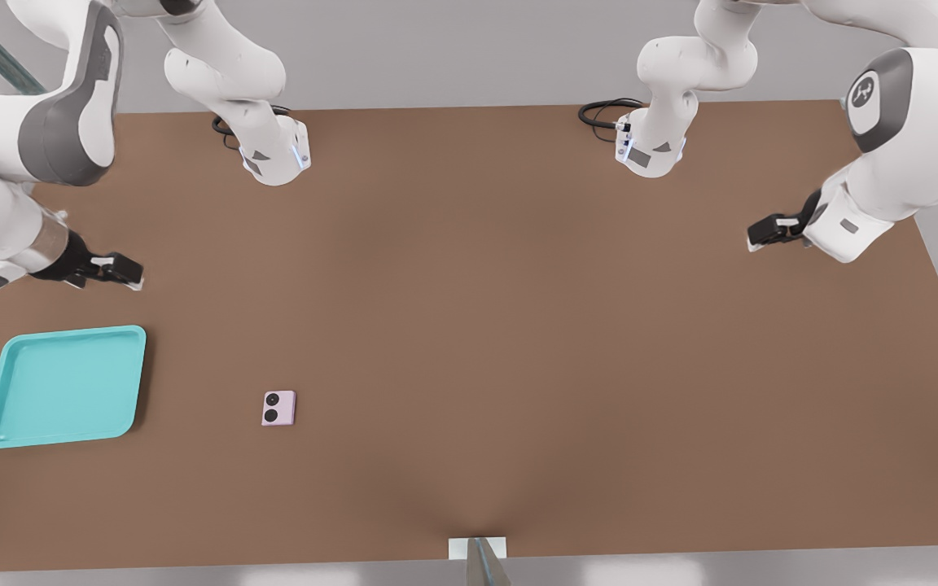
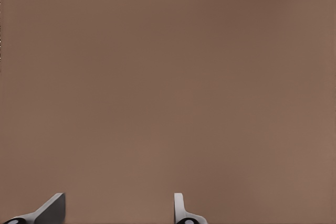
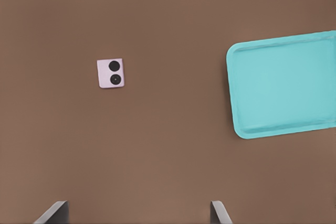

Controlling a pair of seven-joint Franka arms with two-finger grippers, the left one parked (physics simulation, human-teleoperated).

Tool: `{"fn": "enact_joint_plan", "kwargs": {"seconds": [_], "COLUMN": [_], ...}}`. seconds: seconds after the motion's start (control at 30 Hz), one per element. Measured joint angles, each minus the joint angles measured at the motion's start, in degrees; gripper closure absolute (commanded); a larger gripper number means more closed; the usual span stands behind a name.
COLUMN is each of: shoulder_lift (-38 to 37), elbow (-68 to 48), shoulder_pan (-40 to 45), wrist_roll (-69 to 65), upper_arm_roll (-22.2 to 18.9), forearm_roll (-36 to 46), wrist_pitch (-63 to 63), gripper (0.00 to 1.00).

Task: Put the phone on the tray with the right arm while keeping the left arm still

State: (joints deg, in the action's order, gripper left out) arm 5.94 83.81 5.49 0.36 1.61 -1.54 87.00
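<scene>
I saw the gripper (image 1: 120, 270) spread wide, holding nothing, above the table (image 1: 518, 325). Tray (image 1: 66, 384) lay near it; phone (image 1: 278, 408) farther off, apart from both.

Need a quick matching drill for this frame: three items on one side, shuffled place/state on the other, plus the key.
Things:
1. shallow turquoise rectangular tray
2. small pale pink-lilac square phone
3. right arm's black two-finger tool

Place or state:
A. flat on the brown table, two black lenses up, clear of the tray
B. open, holding nothing, above the table just beyond the tray's far edge
C. near the front view's left edge, plain inside

Pairs: 1-C, 2-A, 3-B
</scene>
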Motion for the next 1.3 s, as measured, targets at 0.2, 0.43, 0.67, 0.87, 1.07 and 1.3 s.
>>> {"fn": "enact_joint_plan", "kwargs": {"seconds": [0.2, 0.43, 0.67, 0.87, 1.07, 1.3], "shoulder_lift": [3.03, 25.94, 37.32, 41.60, 42.27, 42.20], "elbow": [-1.39, -8.32, -5.96, -5.79, -1.50, 0.24], "shoulder_pan": [-1.90, -4.75, -8.39, -6.84, -6.65, -6.45], "wrist_roll": [-1.10, -1.40, 2.23, 4.59, 6.13, 7.33], "upper_arm_roll": [0.78, 5.22, 5.35, 5.39, 5.42, 5.42], "forearm_roll": [-0.08, -0.42, -2.52, -2.57, -2.67, -2.74], "wrist_pitch": [3.84, 13.67, 27.93, 35.29, 40.72, 42.87], "gripper": [0.00, 0.00, 0.00, 0.00, 0.00, 0.00]}}
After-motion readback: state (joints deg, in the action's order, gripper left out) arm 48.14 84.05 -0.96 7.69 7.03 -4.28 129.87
